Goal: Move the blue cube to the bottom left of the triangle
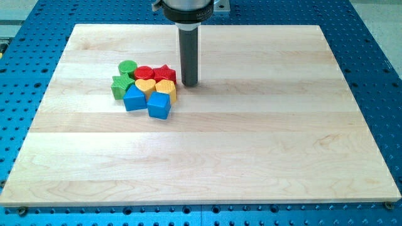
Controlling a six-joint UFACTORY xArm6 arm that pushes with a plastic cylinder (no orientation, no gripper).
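The blue cube [159,105] sits at the lower right of a tight cluster of blocks left of the board's centre. The blue triangle [133,98] lies just to its left, touching it. My tip [189,83] stands on the board just right of the cluster, beside the red star [165,73] and up and to the right of the blue cube, with a small gap to the blocks.
The cluster also holds a green cylinder [127,68], a green star [121,86], a red cylinder [144,73], a yellow heart [146,85] and a yellow block [166,88]. The wooden board [251,150] lies on a blue perforated table [377,37].
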